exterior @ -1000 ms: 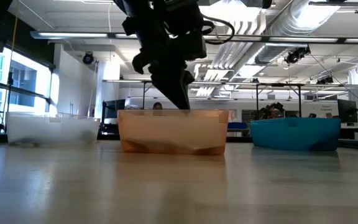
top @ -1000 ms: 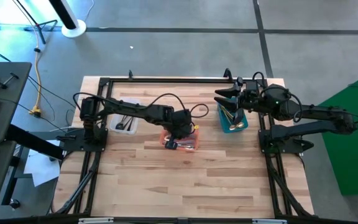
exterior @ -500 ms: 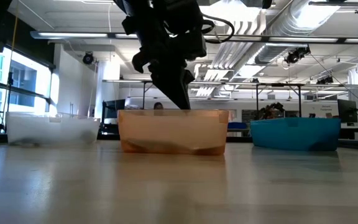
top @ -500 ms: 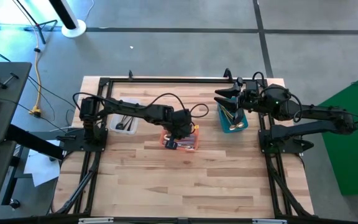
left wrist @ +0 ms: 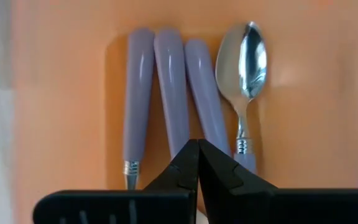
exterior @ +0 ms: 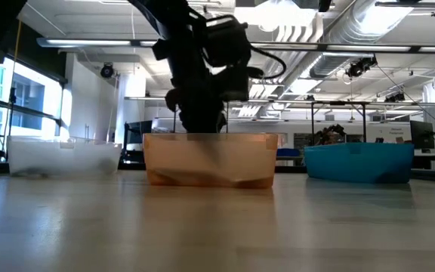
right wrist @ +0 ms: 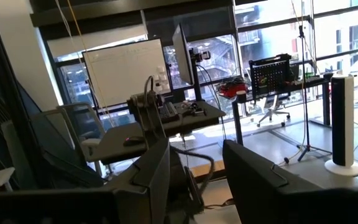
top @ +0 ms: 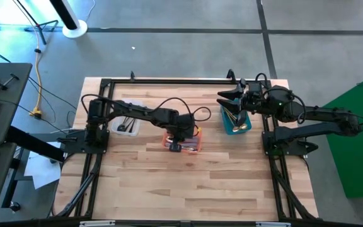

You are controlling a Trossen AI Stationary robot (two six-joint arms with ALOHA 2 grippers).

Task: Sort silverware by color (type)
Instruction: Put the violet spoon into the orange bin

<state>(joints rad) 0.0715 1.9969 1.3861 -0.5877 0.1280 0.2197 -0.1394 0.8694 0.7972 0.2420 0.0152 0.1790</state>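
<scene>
While my left claw [left wrist: 197, 163] hangs pinched together and empty over the orange bin [top: 183, 142], four lavender-handled spoons [left wrist: 173, 93] lie inside at twelve o'clock of my tips; I should open it to grasp them. My right claw [top: 230, 99] waits, fingers apart, above the teal bin [top: 236, 121].

A translucent orange plastic bin [exterior: 210, 159] stands mid-table on the pale wooden tabletop [exterior: 217, 227], between a clear plastic bin [exterior: 63, 157] and a teal plastic bin [exterior: 359, 163]. A dark robot arm [exterior: 201, 64] reaches down into the orange bin.
</scene>
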